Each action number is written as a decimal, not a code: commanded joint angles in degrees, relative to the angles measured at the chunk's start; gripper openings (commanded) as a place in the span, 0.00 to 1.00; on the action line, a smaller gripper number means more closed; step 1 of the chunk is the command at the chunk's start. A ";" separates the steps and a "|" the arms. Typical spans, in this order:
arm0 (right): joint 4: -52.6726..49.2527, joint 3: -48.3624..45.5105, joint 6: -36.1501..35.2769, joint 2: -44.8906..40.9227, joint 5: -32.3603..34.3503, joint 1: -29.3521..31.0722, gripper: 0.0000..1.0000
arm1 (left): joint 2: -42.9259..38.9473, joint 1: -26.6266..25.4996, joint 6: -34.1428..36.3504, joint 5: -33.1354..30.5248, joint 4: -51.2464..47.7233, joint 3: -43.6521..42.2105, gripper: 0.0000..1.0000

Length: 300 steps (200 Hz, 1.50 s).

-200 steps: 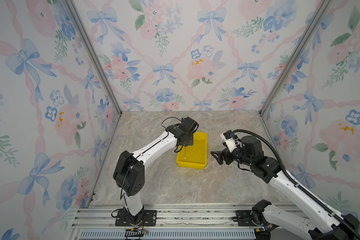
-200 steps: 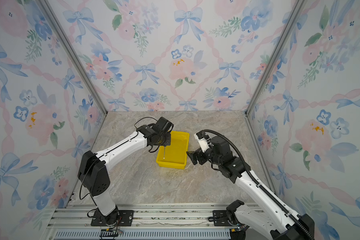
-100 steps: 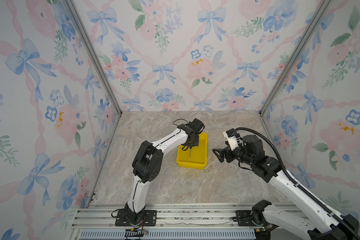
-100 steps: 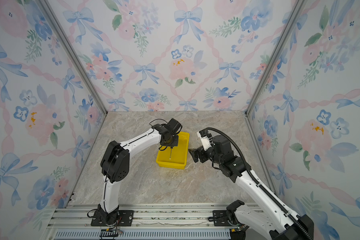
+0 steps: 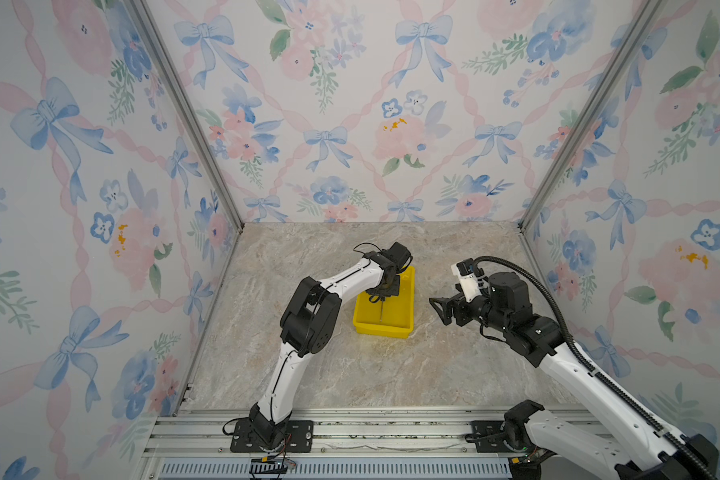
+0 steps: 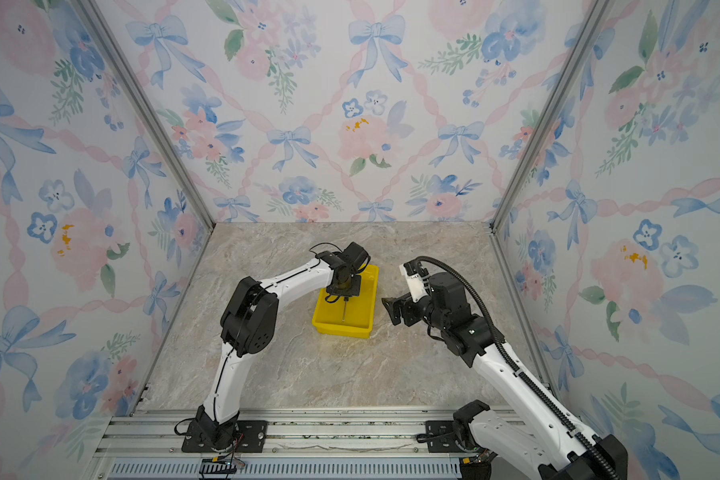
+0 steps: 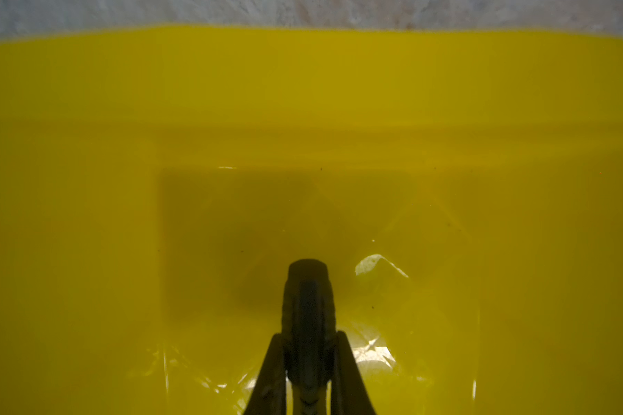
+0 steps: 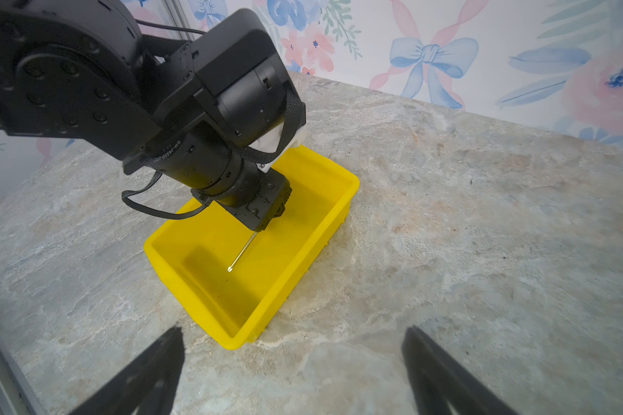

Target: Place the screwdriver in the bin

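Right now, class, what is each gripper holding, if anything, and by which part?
The left gripper holds the screwdriver by its black handle, bare shaft pointing down into the bin. The right gripper is open and holds nothing.

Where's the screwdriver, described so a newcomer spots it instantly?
Find the yellow bin on the marble table. The left end effector above it grips the screwdriver: black handle, with the only thin silver shaft in view slanting down into the bin.

marble-look tabletop [image 5: 350,374], yellow bin [image 5: 383,331] on it
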 commanded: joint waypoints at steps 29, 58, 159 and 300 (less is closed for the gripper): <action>-0.40 -1.93 0.37 -2.83 -0.44 -2.46 0.97 | 2.62 0.11 -0.04 -0.45 -0.76 3.18 0.14; -0.76 -2.10 0.13 -3.75 -0.84 -3.59 0.97 | 2.36 0.11 -0.30 -0.64 -0.79 2.68 0.24; -3.69 0.25 -4.99 -7.73 -3.42 -5.17 0.97 | -6.27 -1.61 -0.73 -1.61 -0.88 -0.49 0.63; -0.85 -5.37 7.97 -9.84 7.66 -5.57 0.97 | -40.78 -4.87 5.02 -12.57 4.22 -28.29 0.98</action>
